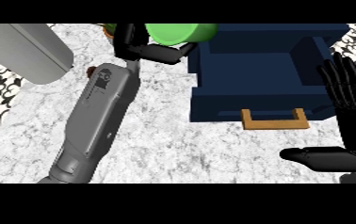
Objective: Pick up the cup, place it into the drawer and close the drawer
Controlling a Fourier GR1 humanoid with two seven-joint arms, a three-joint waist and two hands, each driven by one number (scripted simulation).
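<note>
Over drawer (259, 72) rim | left hand (149, 50) curled round cup (179, 32)

A: Item one, the work surface?

B: Desk (160, 138), white marble pattern with grey veining, filling most of the view from the upper left down to the lower edge. Lit evenly, with no hard shadows.

A: Item two?

B: Large pale grey rounded object (31, 51), upper left corner, lying over the desk's surface; what it is cannot be told.

A: Anything at the margins?

B: Black-and-white patterned patch (8, 89) along the left edge, below the grey object. A similar patch shows at the upper right corner. No walls, floor or windows visible.
</note>
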